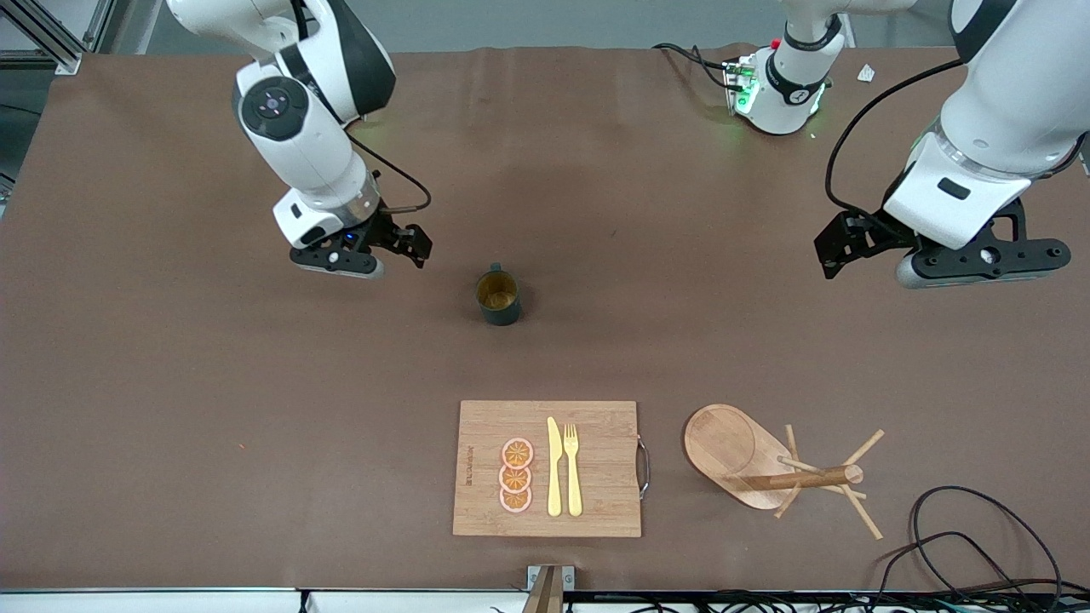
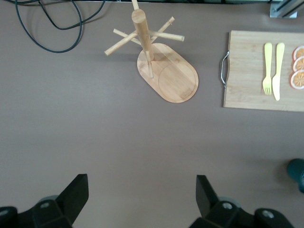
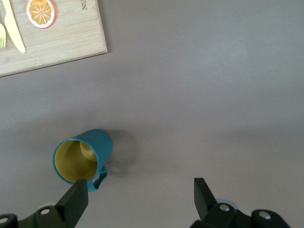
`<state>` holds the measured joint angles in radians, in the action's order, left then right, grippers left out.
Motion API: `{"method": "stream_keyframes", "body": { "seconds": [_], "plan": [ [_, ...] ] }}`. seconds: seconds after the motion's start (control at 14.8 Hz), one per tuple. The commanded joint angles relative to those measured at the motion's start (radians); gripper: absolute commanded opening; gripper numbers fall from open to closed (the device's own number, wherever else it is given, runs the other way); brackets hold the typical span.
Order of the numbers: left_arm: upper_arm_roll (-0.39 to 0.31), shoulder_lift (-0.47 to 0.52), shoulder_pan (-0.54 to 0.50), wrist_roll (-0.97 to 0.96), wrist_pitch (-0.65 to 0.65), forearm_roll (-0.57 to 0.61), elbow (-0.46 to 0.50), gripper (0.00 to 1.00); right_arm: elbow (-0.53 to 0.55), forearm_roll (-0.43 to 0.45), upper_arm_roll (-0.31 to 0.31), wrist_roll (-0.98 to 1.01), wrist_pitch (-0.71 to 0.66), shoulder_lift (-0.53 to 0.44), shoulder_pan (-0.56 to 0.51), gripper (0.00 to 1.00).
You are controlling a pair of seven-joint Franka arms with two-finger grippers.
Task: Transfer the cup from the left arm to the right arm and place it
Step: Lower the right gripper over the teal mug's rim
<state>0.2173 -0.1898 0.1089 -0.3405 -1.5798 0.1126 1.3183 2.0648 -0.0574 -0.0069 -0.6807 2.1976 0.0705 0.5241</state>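
Observation:
The cup [image 1: 498, 295], a small dark teal mug with a yellowish inside, stands upright on the brown table near its middle, with nothing touching it. My right gripper [image 1: 407, 243] hangs open and empty over the table just beside the cup, toward the right arm's end. In the right wrist view the cup [image 3: 83, 159] sits close to one finger of the right gripper [image 3: 140, 186], outside the gap. My left gripper [image 1: 839, 247] hangs open and empty over bare table toward the left arm's end. The left wrist view shows the left gripper [image 2: 141, 184] and only a sliver of the cup [image 2: 298, 173].
A wooden cutting board [image 1: 596, 502] lies nearer the front camera than the cup, with orange slices [image 1: 516, 475], a yellow knife [image 1: 554, 468] and a fork [image 1: 572, 468] on it. A wooden peg rack [image 1: 766, 464] stands beside it. Black cables [image 1: 962, 528] lie at the table's corner.

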Motion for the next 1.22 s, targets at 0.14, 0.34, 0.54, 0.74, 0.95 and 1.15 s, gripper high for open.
{"method": "stream_keyframes", "body": {
  "seconds": [0.14, 0.34, 0.54, 0.74, 0.95, 1.15],
  "plan": [
    [-0.004, 0.02, -0.041, 0.153, 0.018, -0.013, 0.006, 1.0, -0.005, 0.021, -0.012, -0.091, 0.106, 0.106, 0.07, 0.99],
    [-0.054, 0.065, -0.038, 0.253, 0.018, -0.018, 0.025, 1.0, -0.008, 0.03, -0.015, -0.091, 0.151, 0.162, 0.108, 0.99],
    [-0.058, 0.125, -0.057, 0.281, 0.023, -0.019, 0.091, 1.0, -0.009, 0.04, -0.013, -0.099, 0.168, 0.189, 0.116, 0.99],
    [-0.058, 0.173, -0.058, 0.281, 0.024, -0.048, 0.153, 1.0, -0.02, 0.044, -0.015, -0.115, 0.18, 0.218, 0.134, 0.98],
    [-0.058, 0.202, -0.06, 0.282, 0.026, -0.062, 0.183, 1.0, -0.044, 0.054, -0.015, -0.151, 0.18, 0.244, 0.149, 0.98],
    [-0.059, 0.216, -0.06, 0.282, 0.026, -0.064, 0.211, 1.0, -0.045, 0.089, -0.015, -0.181, 0.207, 0.281, 0.163, 0.95]
  ]
}}
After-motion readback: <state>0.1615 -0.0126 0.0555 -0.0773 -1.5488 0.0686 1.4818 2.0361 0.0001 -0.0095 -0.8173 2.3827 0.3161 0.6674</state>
